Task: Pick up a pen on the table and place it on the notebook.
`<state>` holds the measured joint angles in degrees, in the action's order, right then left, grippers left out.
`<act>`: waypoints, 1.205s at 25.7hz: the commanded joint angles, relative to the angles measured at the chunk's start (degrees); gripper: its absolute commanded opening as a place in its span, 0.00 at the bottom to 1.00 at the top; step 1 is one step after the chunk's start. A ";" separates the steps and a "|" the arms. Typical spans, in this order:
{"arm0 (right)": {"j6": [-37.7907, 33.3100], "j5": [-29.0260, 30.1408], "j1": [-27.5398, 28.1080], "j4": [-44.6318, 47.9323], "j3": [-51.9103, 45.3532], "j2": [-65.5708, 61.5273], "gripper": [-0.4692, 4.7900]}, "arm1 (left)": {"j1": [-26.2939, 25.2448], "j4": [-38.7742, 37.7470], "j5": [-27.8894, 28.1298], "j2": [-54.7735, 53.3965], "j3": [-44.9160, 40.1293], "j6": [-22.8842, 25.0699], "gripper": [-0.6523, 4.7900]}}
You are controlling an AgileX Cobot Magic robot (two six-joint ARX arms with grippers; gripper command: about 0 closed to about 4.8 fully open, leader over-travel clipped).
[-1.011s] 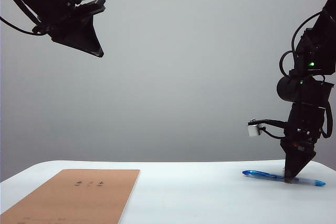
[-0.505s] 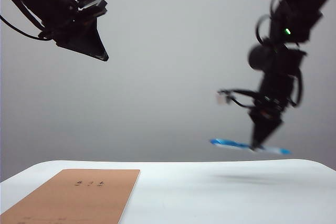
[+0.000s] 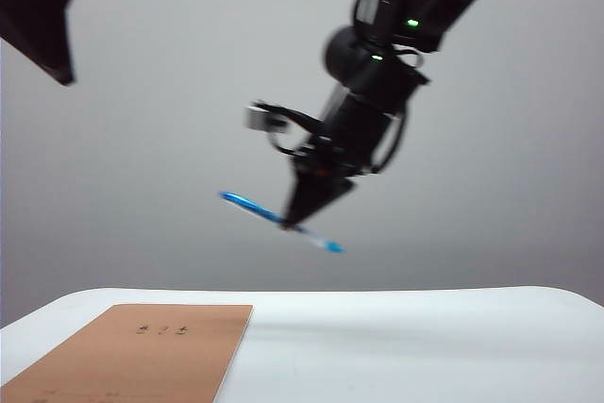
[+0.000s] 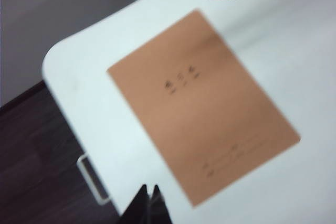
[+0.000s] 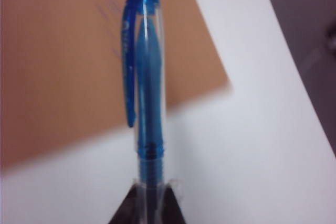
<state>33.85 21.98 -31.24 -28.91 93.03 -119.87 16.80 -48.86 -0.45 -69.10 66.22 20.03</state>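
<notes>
White table under notebook

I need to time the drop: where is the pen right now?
In the exterior view the pen hangs in mid-air near the middle, clamped in the right pincer, tilted, high above the table and to the right of the notebook.

Right gripper clamped shut on the pen, dark fingertips pinching the clear barrel near its ribbed blue section. Cap and clip pointed away from the fingers, over the blurred brown notebook. White table below, dark floor past its edge.
</notes>
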 commanded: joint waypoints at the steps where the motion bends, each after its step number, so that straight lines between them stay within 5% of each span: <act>1: -5.73 0.59 -3.23 5.62 0.22 0.00 0.09 | -0.07 -2.38 0.85 2.89 0.17 0.57 0.11; 5: -15.58 2.25 -6.84 3.67 12.17 -8.15 0.11 | -0.07 -3.21 0.87 7.74 0.17 0.57 0.11; 11: -19.12 1.05 -8.90 -8.11 30.12 -20.39 0.11 | -0.07 -6.75 1.46 10.01 0.17 0.61 0.11; 27: -17.11 -1.46 -13.35 -14.82 32.06 -30.16 0.11 | -0.07 -10.60 1.95 10.03 0.17 0.59 0.11; 28: -16.85 -1.53 -13.25 -14.47 32.06 -30.53 0.13 | -0.07 -10.60 1.95 10.05 0.17 0.57 0.11; 31: -16.87 -1.42 -13.27 -12.94 32.13 -30.62 0.54 | -0.07 -10.60 1.95 10.03 0.17 0.57 0.11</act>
<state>16.84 21.80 -44.42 -42.72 125.23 -150.06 16.78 -59.79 1.54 -59.27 66.19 20.36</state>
